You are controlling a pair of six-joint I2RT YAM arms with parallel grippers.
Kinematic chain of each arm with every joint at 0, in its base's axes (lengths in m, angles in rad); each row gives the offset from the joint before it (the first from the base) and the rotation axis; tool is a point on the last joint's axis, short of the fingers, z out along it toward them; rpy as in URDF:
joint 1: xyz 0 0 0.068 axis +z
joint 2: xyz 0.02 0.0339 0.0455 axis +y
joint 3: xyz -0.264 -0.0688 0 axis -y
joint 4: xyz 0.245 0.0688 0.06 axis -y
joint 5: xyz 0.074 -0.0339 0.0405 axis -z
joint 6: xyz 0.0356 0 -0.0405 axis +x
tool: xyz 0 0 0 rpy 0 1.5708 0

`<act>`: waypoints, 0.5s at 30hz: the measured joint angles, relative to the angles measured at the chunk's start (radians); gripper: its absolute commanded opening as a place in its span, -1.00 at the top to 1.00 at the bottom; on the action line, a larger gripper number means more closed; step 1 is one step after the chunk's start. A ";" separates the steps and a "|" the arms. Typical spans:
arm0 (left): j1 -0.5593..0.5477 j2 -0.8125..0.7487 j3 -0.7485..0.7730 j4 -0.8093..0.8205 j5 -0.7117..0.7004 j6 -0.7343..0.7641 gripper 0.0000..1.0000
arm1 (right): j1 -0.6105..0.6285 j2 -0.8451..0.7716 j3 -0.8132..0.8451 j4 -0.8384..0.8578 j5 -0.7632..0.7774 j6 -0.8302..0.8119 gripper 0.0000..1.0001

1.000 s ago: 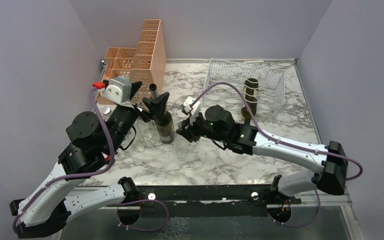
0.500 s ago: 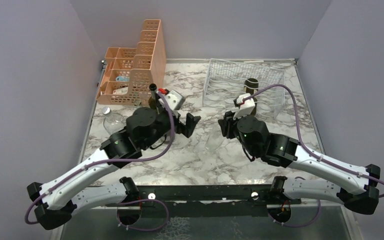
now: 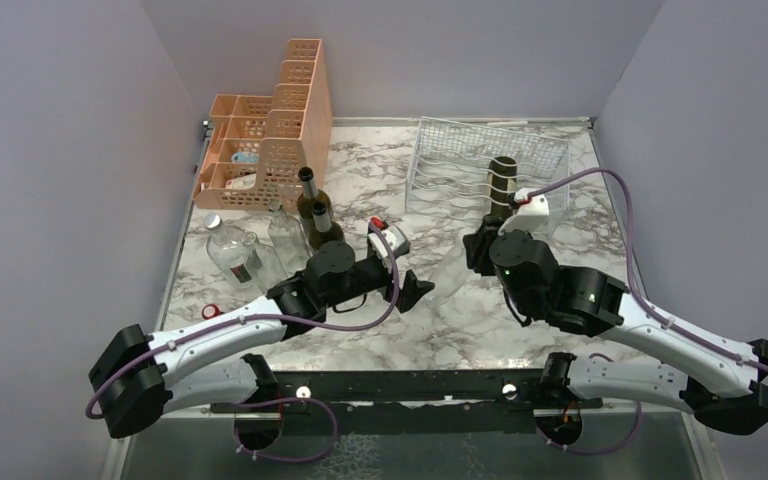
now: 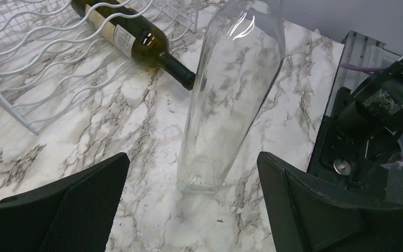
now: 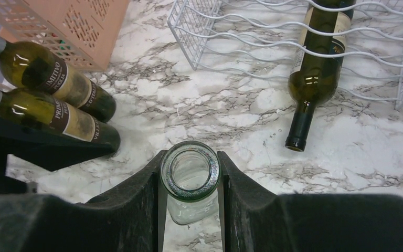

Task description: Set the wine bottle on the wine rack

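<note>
A clear glass wine bottle (image 4: 231, 89) is held tilted in the air above the marble table. My right gripper (image 5: 190, 178) is shut on its neck just under the open mouth (image 5: 190, 169). My left gripper (image 4: 193, 173) is open, well above the table, its two fingers wide on either side of the bottle's base without touching it. The white wire wine rack (image 3: 440, 160) sits at the back right, with a dark green bottle (image 3: 501, 185) lying in it, neck toward me. In the top view my right gripper (image 3: 477, 247) is just in front of the rack.
Two dark labelled bottles (image 3: 315, 212) and clear bottles (image 3: 230, 250) stand at the left in front of a peach perforated organizer (image 3: 280, 130). A red cap (image 3: 212, 311) lies near the table's left front edge. Purple walls close in the table.
My left arm swung away from the bottles at the left and dropped toward the table's middle. My right arm moved right, toward the rack, still gripping the clear bottle.
</note>
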 measured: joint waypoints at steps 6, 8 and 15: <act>-0.001 0.153 -0.002 0.169 0.044 0.031 -0.95 | 0.000 -0.047 0.003 -0.008 0.001 0.030 0.98; -0.003 0.198 -0.002 0.229 0.050 0.057 -0.94 | 0.000 -0.056 0.008 -0.008 0.000 0.048 0.97; -0.016 0.341 0.001 0.395 0.071 0.140 -0.90 | -0.001 -0.089 0.009 -0.008 0.000 0.065 0.98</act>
